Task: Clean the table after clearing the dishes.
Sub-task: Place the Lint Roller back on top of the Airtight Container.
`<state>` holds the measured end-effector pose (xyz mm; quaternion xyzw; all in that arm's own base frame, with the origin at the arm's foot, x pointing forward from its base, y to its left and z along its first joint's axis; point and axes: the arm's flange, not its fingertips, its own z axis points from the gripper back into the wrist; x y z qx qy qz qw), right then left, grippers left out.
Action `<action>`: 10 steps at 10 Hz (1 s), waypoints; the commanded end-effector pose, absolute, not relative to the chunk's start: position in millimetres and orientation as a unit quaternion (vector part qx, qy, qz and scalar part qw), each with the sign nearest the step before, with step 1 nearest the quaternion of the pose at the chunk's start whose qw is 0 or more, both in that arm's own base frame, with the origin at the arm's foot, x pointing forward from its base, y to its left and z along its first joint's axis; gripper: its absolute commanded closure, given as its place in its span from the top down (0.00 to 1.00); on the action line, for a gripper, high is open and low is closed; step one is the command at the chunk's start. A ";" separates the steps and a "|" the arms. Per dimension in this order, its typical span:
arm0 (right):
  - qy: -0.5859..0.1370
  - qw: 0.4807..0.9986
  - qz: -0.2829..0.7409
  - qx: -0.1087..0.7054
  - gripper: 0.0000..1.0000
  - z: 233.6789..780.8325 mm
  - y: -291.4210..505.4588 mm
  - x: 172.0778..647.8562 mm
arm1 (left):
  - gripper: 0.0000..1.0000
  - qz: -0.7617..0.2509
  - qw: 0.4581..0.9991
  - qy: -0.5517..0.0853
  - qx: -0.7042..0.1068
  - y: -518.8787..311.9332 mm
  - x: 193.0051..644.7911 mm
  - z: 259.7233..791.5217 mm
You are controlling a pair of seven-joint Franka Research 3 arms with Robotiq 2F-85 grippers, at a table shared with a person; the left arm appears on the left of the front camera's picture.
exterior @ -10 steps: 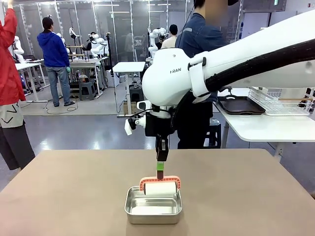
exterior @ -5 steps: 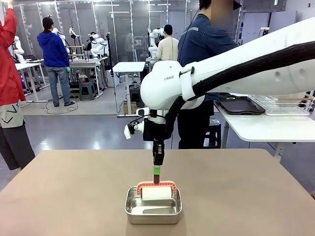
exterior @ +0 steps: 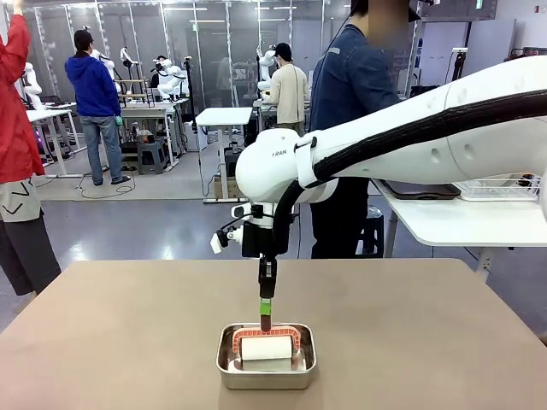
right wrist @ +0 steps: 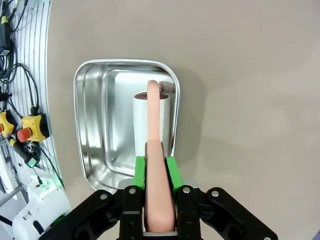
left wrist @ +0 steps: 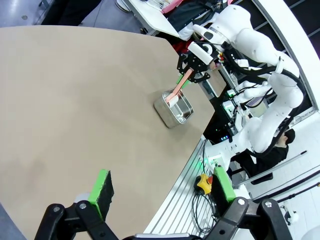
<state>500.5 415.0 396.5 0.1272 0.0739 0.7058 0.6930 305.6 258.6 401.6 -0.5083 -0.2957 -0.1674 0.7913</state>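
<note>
Inside steel pan (exterior: 267,366), roller (exterior: 265,346) handle upright

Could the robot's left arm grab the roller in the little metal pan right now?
Probably not. The right gripper is shut on the roller by its handle, above the pan. The left gripper is open, far off across the bare table.

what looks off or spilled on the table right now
Nothing stands out. The steel pan sits flat on the table, with no spill showing around it. The right gripper holds the roller upright by its handle, the roll down inside the pan. The left gripper is open over bare tabletop.
</note>
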 end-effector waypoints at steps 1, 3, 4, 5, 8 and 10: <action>0.083 0.699 0.700 0.122 0.21 390.2 419.7 502.8 | 1.00 -0.169 0.792 -0.294 -0.508 258.1 300.6 404.1; 0.077 0.697 0.703 0.117 0.59 395.3 416.4 501.3 | 1.00 -0.169 0.792 -0.294 -0.508 258.1 300.6 404.1; 0.075 0.697 0.704 0.114 0.79 399.9 415.5 500.3 | 1.00 -0.169 0.792 -0.294 -0.508 258.1 300.6 404.1; 0.075 0.697 0.704 0.110 1.00 402.7 416.6 500.0 | 1.00 -0.169 0.792 -0.294 -0.508 258.1 300.6 404.1; 0.065 0.703 0.699 0.109 0.97 407.8 414.1 501.7 | 1.00 -0.169 0.792 -0.294 -0.508 258.1 300.6 404.1; 0.036 0.707 0.700 0.093 1.00 412.6 412.9 501.1 | 1.00 -0.169 0.792 -0.294 -0.508 258.1 300.6 404.1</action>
